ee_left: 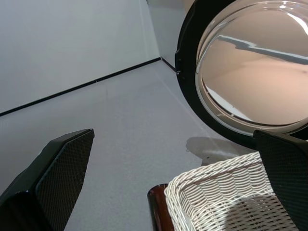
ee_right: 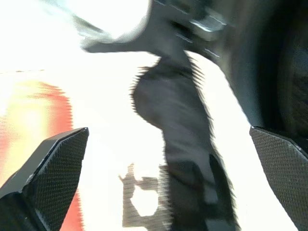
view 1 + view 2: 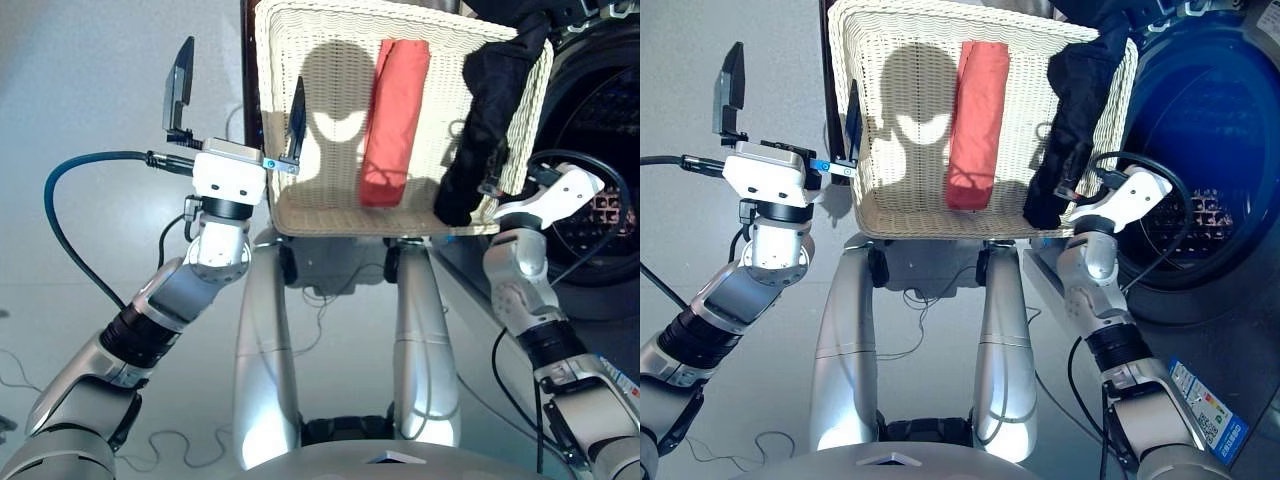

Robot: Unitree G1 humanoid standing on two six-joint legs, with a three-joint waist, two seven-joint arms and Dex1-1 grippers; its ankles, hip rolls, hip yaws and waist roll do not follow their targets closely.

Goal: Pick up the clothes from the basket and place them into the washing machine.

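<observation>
Because the black cloth [image 3: 488, 120] lies in the basket along its right side, its long axis running from the far right corner down toward the near edge, it lies just ahead of the right gripper [image 2: 166, 178], whose two fingers stand wide apart and hold nothing. The coral-red cloth [image 3: 393, 120] lies lengthwise mid-basket, further left, between the two arms. The left gripper [image 3: 238, 100] hovers at the basket's left rim, likewise spread and empty, so the right arm looks better placed, with the washing machine [image 3: 1200, 200] drum beside it.
</observation>
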